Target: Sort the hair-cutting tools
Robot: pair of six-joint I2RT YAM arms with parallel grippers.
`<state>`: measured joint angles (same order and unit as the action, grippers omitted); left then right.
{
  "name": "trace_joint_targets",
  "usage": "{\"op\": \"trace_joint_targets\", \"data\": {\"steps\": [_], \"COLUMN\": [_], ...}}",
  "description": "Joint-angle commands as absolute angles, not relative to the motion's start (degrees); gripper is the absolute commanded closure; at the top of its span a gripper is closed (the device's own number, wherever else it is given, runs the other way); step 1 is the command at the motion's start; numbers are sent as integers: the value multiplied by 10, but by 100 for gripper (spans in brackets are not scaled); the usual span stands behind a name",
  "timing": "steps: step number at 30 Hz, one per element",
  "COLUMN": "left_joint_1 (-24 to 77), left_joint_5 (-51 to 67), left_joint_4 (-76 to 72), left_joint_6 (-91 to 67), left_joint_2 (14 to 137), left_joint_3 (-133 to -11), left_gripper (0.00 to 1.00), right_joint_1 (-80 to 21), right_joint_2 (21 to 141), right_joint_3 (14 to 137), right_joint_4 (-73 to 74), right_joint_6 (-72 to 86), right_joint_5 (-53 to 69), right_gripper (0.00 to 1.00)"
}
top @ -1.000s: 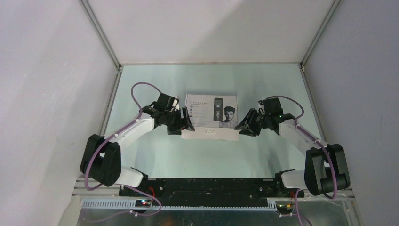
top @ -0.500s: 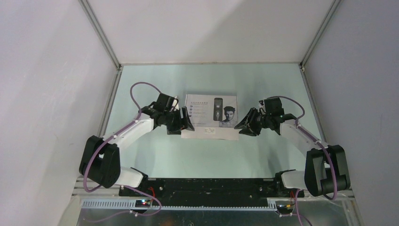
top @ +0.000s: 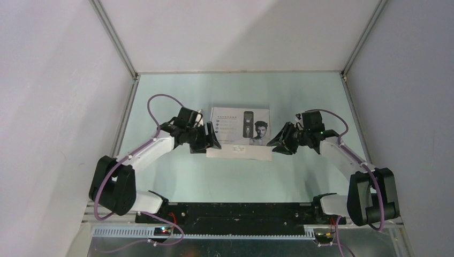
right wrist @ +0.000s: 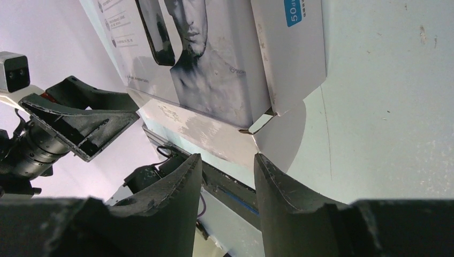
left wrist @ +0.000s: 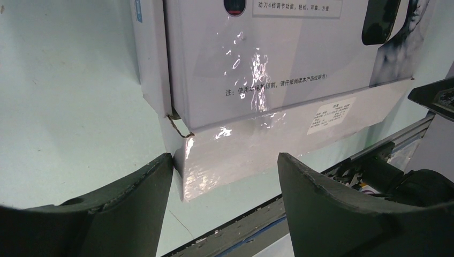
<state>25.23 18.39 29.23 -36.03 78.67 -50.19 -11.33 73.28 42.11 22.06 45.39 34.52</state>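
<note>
My left gripper [left wrist: 226,159] stood wide open at the near left corner of the white carton [top: 240,128]. Its 2 fingers [left wrist: 134,203] straddled that corner and gripped nothing. The carton lay closed and flat in the middle of the table [top: 235,91], with a man's face and a clipper printed on its lid. I saw none of the hair-cutting tools and judged they were inside. The carton looked like thin glossy card under shiny film: light, slippery, easy to dent, with a corner tab sprung loose. I judged the lid's short side walls the best hold, 1 gripper per end, pinched gently. My right gripper [right wrist: 227,158], at the near right corner, was only partly open and empty, with the corner just beyond its tips.
</note>
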Motion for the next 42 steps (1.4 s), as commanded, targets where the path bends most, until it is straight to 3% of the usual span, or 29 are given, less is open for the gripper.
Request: {"op": "trace_joint_targets", "data": {"steps": [1, 8, 18, 28, 32, 35, 42], "left_joint_1": [258, 258, 259, 266, 266, 265, 256], "left_joint_5": [194, 192, 143, 134, 109, 85, 43], "left_joint_4": [265, 262, 266, 237, 218, 193, 163], "left_joint_6": [-365, -363, -323, -329, -350, -372, -431], "left_joint_2": [764, 765, 727, 764, 784, 794, 793], "left_joint_3": [-494, -492, -469, -441, -432, -415, -392], "left_gripper": [24, 24, 24, 25, 29, 39, 41], "right_joint_1": [-113, -115, -124, -166, -163, -152, -125], "right_joint_2": [728, 735, 678, 702, 737, 767, 787], "right_joint_3": [427, 398, 391, 341, 327, 324, 323], "right_joint_4": [217, 171, 225, 145, 114, 91, 60], "right_joint_6": [447, 467, 389, 403, 400, 398, 397], "right_joint_5": [344, 352, 272, 254, 235, 232, 233], "right_gripper": [55, 55, 57, 61, 68, 73, 79]}}
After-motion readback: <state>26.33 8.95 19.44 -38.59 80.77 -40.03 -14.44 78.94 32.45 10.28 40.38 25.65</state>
